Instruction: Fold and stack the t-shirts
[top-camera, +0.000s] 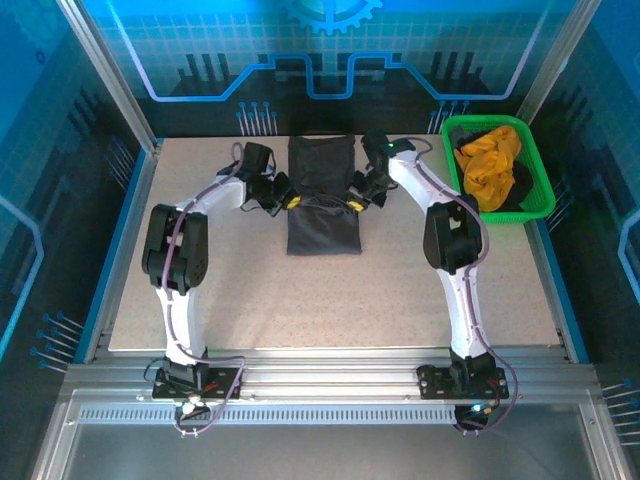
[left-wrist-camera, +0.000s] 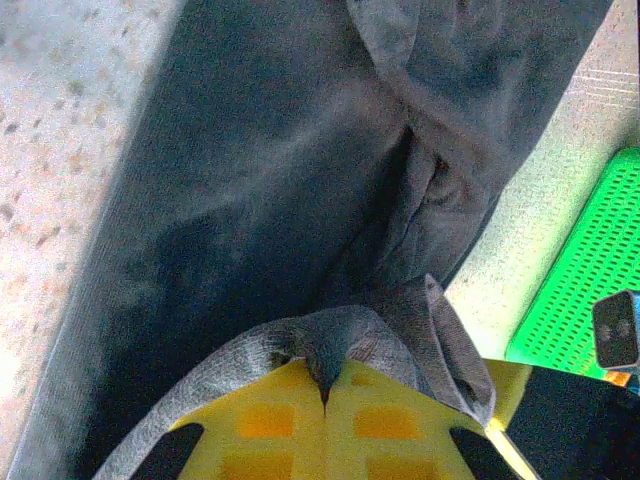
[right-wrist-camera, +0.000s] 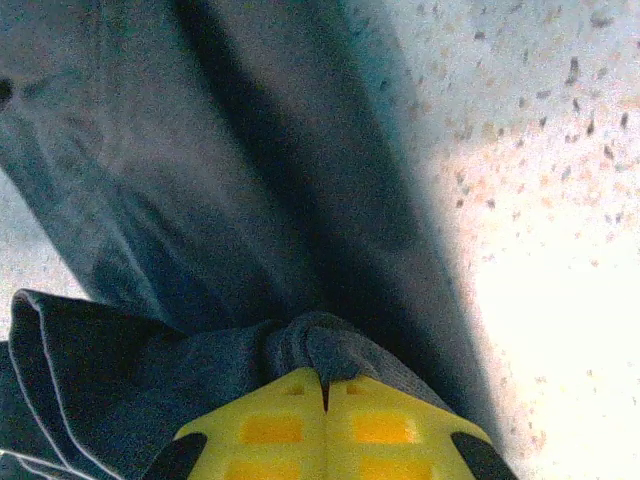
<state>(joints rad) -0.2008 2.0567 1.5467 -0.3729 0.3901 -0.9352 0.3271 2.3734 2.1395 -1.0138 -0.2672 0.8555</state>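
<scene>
Pads of the left pincer are pressed together on a bunched ridge of the black t-shirt, with no gap between them. The right pincer is closed the same way on the opposite side edge of that shirt. Between the two pincers the shirt lies as a narrow strip on the counter. One half runs away from them toward the far wall and the other back toward the arm bases, so both grips sit about halfway along its length. Out past the right pincer and well apart from it, a green basket holds the orange t-shirt in a crumpled heap.

This looks like the cross fold of the black shirt, with the orange one not yet begun. The next move calls for both arms to travel together at equal height, so the pinched fold stays straight. The cloth should then be laid flat before either pincer opens.
</scene>
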